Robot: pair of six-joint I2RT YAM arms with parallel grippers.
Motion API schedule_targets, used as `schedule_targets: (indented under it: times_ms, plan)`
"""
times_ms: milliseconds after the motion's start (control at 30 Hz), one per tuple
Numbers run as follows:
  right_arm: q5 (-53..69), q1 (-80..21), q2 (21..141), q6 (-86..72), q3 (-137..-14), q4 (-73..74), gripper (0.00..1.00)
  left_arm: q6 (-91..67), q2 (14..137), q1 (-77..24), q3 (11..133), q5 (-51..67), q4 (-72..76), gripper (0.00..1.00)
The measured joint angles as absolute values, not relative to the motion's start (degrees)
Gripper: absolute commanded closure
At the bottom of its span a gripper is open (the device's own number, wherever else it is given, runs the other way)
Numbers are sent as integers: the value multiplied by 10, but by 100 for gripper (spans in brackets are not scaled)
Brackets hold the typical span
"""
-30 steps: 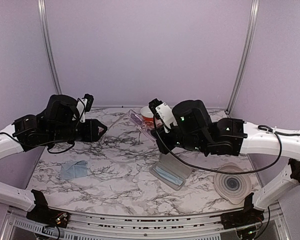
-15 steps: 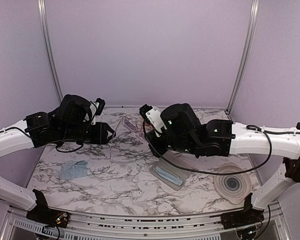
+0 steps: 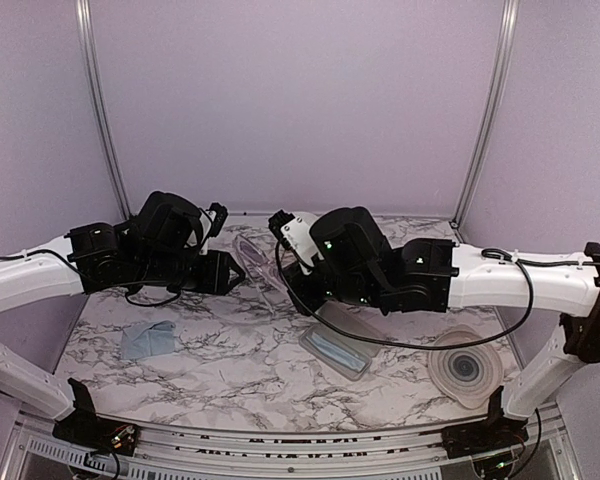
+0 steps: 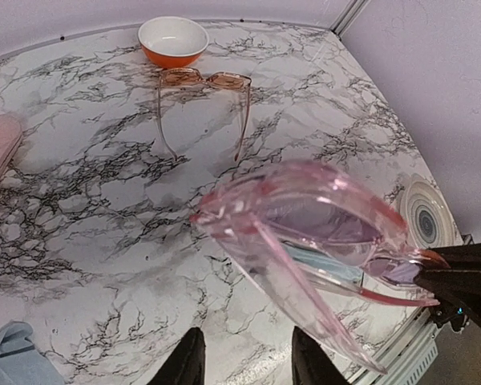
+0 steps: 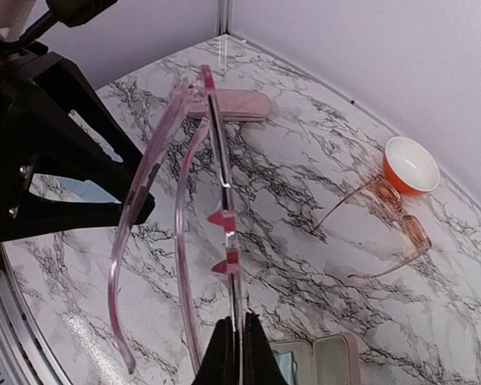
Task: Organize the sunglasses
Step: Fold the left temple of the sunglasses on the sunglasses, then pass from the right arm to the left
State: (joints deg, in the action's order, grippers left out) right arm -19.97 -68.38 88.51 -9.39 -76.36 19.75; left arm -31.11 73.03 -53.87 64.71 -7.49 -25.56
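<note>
Both arms reach inward, elbows out. The right gripper [image 5: 239, 330] pinches the pale pair [image 5: 216, 160] aloft; the left gripper [image 4: 244, 358] (fingers spread) faces it. The orange pair [image 4: 204, 79] lies by the bowl [image 4: 173, 40].

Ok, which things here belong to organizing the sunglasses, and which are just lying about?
Job: pale pink sunglasses, held in the right pincer; orange-tinted sunglasses.
Lying about: orange bowl, blue cloth, closed pink case, open case, round disc.

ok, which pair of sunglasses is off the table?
The pale pink pair, pinched in the right gripper mid-air; the orange-tinted pair lies unfolded on the marble table by the orange bowl.
</note>
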Motion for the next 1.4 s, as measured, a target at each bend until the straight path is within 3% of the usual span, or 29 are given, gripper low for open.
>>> schedule_targets:
  times_ms: [567,867,1100,1400]
  plan:
    - [-211,-696,914,-98,-785,198,100,-320,776,-549,668,-65,-256,61]
    - [-268,-699,918,-121,-789,208,100,-327,775,-551,668,-64,-254,40]
    - [-306,-694,917,-147,-789,209,100,-346,743,-551,666,-53,-243,31]
    - [-296,-691,879,-177,-773,180,100,-406,694,-551,633,-30,-149,36]
